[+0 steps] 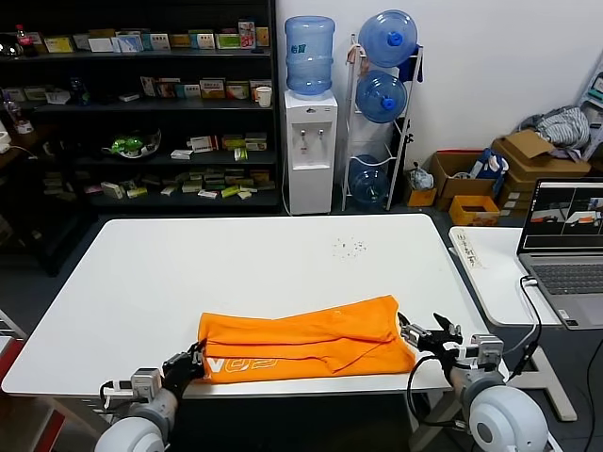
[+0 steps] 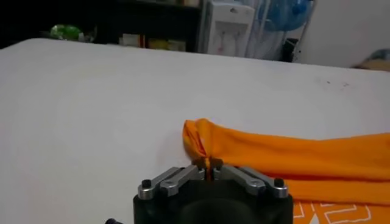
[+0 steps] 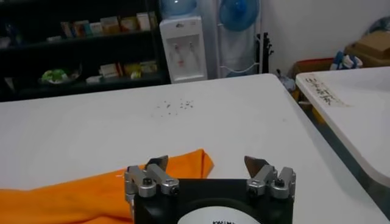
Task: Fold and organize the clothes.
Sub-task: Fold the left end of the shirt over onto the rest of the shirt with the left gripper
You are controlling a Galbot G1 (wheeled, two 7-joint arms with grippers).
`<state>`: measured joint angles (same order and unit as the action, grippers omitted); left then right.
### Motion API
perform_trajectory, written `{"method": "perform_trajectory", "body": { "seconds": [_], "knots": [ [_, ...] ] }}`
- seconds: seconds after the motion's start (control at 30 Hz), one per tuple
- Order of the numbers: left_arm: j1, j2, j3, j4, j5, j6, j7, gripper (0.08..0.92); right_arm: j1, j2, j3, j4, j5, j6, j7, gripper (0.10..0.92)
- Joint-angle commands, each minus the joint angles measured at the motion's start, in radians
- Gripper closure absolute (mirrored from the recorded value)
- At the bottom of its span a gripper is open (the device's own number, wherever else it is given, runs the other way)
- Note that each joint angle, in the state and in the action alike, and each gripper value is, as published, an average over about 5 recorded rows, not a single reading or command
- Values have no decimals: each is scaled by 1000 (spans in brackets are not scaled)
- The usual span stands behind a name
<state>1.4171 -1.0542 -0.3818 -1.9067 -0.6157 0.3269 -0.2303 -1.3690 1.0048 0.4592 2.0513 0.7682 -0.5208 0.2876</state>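
- Orange T-shirt (image 1: pixel 306 341) lies folded into a long band along the near edge of the white desk (image 1: pixel 236 273), roughly centred between the two near corners, with white lettering showing on its lower layer towards our left end.
- We see our left gripper (image 1: pixel 193 363) at the near edge, by the shirt's left end; in the left wrist view its jaws are pinched together on a bunched fold of the orange cloth (image 2: pixel 208 163), so the fabric is gripped between the fingertips.
- We see our right gripper (image 1: pixel 426 336) at the shirt's right end, near the desk's near right corner; in the right wrist view its fingers (image 3: pixel 155 164) stand wide apart with nothing between them, and the shirt's corner (image 3: pixel 195 163) lies just beside one fingertip, though we cannot tell if it touches.
- A scatter of small dark specks (image 1: pixel 350 248) marks the desk towards its far right part, well apart from the shirt.
- A second white table (image 1: pixel 495 268) stands to the right, carrying an open laptop (image 1: pixel 570 254).
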Motion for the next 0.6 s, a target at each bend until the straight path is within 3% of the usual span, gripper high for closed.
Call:
{"method": "perform_trajectory", "body": {
  "seconds": [0.03,0.13,0.3,0.43,0.6],
  "knots": [
    [37,141,-128,-95,103,37,43,872,30,-2,-29,-16,4,3,0,203],
    [67,235,-211,-20,130,32,71,872,71,5,-64,-39,5,8,-2,203],
    [78,352,-348,222,133,-7,113,872,124,39,-110,-75,-3,21,-15,203],
    [77,402,-443,346,165,-38,148,872,134,46,-119,-93,-6,34,-29,203],
    [80,428,-504,359,206,-62,164,872,130,42,-113,-97,-6,42,-35,203]
  ]
}}
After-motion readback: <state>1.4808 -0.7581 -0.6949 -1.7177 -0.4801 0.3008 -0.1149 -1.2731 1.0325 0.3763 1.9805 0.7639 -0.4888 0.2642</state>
